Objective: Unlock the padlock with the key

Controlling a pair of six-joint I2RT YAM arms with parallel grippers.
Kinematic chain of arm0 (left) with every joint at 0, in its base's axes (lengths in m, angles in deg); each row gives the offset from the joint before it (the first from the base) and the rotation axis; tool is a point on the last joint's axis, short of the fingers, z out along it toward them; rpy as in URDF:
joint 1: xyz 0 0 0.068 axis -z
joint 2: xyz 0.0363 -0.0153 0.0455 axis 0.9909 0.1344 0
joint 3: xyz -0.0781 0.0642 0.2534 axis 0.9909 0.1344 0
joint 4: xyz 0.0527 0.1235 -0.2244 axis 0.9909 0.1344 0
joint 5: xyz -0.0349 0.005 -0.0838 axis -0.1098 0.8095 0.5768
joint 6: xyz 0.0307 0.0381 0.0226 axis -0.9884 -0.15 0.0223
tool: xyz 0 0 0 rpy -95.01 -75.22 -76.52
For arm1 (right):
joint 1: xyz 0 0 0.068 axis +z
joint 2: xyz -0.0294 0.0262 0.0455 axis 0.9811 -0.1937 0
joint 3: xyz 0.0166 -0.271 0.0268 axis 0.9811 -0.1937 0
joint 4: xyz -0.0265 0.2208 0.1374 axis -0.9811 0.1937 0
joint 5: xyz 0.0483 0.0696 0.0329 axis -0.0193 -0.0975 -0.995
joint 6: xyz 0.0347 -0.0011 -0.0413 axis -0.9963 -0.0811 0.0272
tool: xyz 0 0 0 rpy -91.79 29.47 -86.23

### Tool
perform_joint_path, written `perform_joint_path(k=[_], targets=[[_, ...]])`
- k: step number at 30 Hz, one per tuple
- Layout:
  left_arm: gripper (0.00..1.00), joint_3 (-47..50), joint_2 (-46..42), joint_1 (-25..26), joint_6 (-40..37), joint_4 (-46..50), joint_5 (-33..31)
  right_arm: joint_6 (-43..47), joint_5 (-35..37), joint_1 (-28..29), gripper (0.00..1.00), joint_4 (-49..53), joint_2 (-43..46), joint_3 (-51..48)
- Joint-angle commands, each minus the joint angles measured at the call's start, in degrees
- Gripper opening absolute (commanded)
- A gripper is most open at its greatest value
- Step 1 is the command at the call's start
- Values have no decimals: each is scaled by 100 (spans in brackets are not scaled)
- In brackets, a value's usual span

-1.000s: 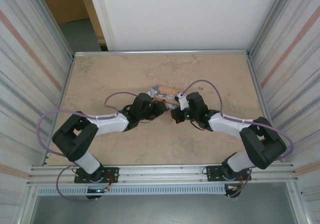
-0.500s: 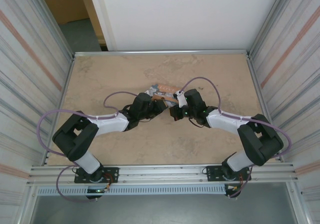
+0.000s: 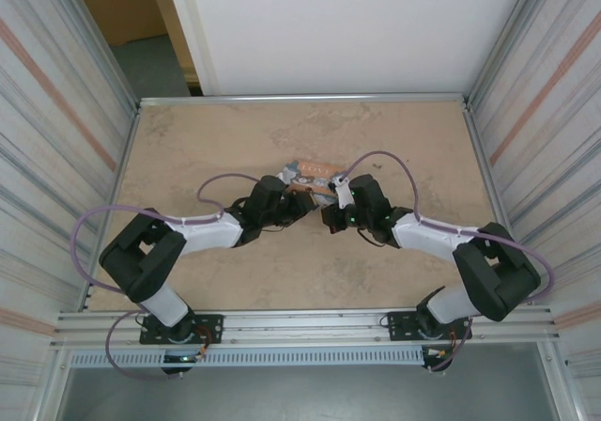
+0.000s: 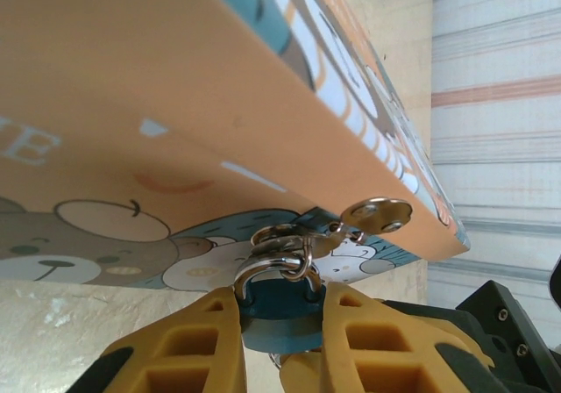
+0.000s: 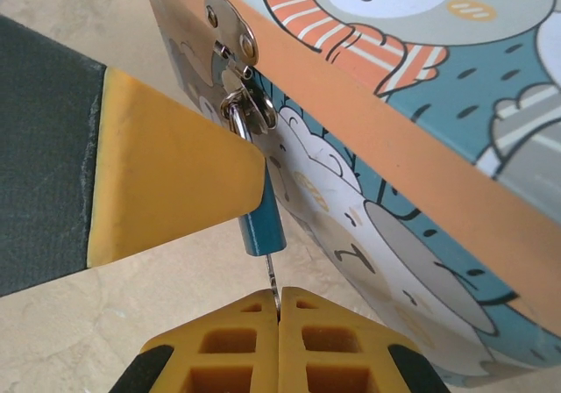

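The left gripper (image 4: 280,336) is pinching the light, likely slippery padlock (image 4: 279,305) by its body, the right gripper (image 5: 279,310) clamping the thin key (image 5: 273,277) by its head.

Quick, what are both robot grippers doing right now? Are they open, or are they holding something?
Left gripper: closed on the blue padlock.
Right gripper: closed on the key.

On the box (image 5: 421,103), padlock (image 5: 261,222) hangs from hasp (image 5: 248,108) — key (image 5: 273,281) just beneath.
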Motion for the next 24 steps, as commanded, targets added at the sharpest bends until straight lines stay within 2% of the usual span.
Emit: perform_joint_path(k=[1,12,24], targets=[[13,-139,240,337,-78,202,900,-254,74,165,0,-950,376,42],[13,-159,712,369,-21,-108,762,-851,221,233,0,-333,603,-362],[12,-72,1094,374,-32,-367,530,-825,303,192,0,-121,340,-746]])
